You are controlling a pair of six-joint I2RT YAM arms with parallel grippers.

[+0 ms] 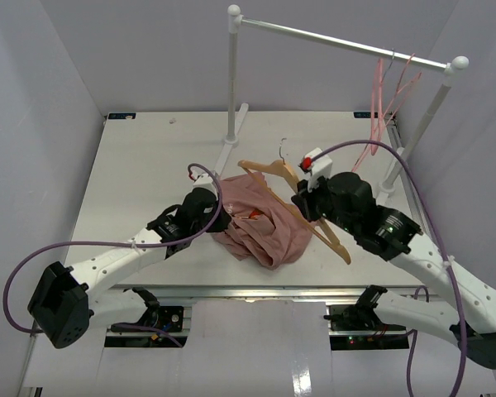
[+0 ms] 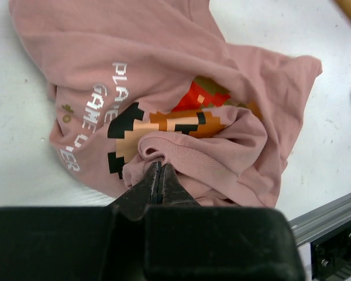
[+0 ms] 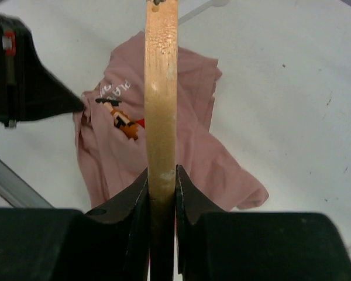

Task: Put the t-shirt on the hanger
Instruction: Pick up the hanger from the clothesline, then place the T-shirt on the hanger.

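The dusty-pink t-shirt [image 1: 260,227] lies crumpled on the white table, its orange, black and white pixel print [image 2: 164,120] facing up. My left gripper [image 1: 219,217] is shut on a ribbed fold at the shirt's near edge [image 2: 159,167]. My right gripper [image 1: 302,203] is shut on one arm of the tan wooden hanger [image 1: 269,168] and holds it above the shirt. In the right wrist view the hanger [image 3: 161,88] runs straight up from the gripper [image 3: 162,175], with the t-shirt [image 3: 193,152] on the table below it. The hanger's hook [image 1: 283,149] points toward the back.
A white clothes rail [image 1: 339,39] on two posts stands across the back right. Thin pink wire hangers [image 1: 380,107] hang from its right end. The table's metal front edge [image 2: 327,216] is just in front of the shirt. My left arm's black wrist [image 3: 29,88] shows beside the shirt.
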